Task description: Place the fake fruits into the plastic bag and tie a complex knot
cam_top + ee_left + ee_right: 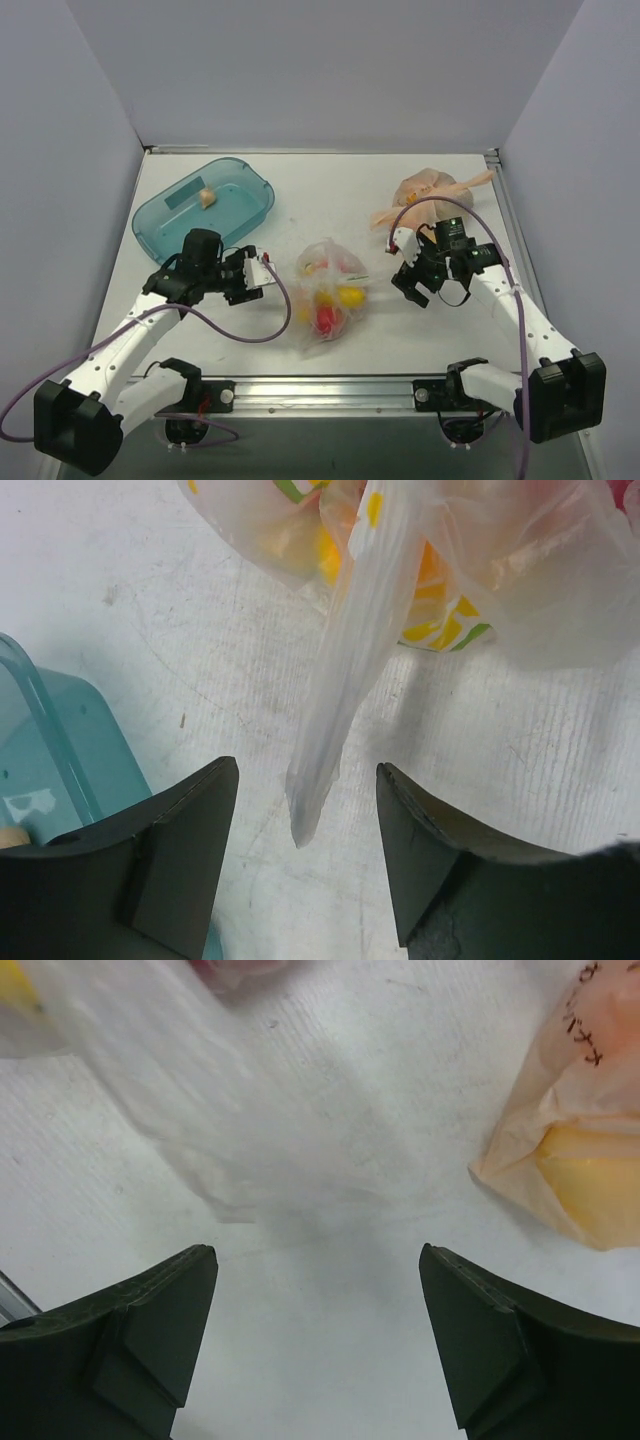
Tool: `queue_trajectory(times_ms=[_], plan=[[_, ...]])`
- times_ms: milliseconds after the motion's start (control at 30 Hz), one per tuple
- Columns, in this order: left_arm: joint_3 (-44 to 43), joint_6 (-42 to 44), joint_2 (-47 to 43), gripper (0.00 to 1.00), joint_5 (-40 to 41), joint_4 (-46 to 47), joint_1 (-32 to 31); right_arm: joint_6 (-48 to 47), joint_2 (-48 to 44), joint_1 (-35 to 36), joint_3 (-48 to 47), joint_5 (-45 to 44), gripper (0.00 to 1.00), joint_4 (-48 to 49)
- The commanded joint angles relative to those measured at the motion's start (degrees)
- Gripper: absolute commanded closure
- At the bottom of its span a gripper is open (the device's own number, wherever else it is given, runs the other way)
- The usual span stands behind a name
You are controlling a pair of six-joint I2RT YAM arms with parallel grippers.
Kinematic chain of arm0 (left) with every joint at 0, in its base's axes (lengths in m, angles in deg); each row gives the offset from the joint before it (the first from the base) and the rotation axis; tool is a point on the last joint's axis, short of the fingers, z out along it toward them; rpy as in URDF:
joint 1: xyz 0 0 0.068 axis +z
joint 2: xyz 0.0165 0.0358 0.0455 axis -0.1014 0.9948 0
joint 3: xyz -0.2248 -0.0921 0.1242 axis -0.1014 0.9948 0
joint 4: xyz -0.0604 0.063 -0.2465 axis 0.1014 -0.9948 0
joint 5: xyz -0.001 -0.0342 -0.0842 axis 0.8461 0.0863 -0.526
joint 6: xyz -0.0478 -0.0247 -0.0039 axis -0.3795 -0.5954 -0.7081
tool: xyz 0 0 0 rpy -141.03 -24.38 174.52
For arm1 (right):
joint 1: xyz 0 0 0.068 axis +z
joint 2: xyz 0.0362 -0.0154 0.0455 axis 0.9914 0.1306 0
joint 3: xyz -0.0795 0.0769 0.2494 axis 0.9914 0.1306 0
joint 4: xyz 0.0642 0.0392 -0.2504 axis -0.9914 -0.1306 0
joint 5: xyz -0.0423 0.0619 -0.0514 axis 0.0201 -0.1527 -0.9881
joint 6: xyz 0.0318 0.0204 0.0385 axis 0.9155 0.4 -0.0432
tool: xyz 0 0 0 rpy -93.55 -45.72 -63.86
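While the left gripper (pixel 266 272) and right gripper (pixel 415 292) gape empty, the thin clear crinkly plastic bag (pixel 328 300) of glossy toy fruits (pixel 349 296) lies right of the teal plastic tray (pixel 235 200); pinching only the tip of its twisted tail (pixel 345 680) risks slipping.

Left arm (pixel 125 350) and right arm (pixel 522 312): white links, black joints, black bases, purple cables (pixel 246 340). Gripper fingers (pixel 170 870) dark, wedge-shaped.

We see a teal tray (pixel 245 195) on the white table's (pixel 330 190) far left, holding a small tan object (pixel 208 197). A tied peach-orange bag (pixel 430 188) lies far right.
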Motion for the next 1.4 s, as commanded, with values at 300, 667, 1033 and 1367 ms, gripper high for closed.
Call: queue_trajectory(times_ms=[300,667,1033,1367], plan=[[-5.3,2.8,3.4,0.25,-1.1,-3.3,-7.2,-10.4,-0.5,17.4,-3.9,-12.7,0.06,0.2],[-2.6,0.1,9.1,0.44,9.5,8.8,-12.3,-4.8,9.3,24.2,-6.4,-17.9,0.37,9.7],[6.5,-55.4,-0.6,1.00,31.5,19.5,-11.9,40.1,8.6,12.6,-5.8,-16.7,1.00,11.0],[1.3,-86.4,0.6,1.00,41.4,10.7,-5.3,66.4,3.6,-3.3,-2.0,-13.3,1.00,14.5]])
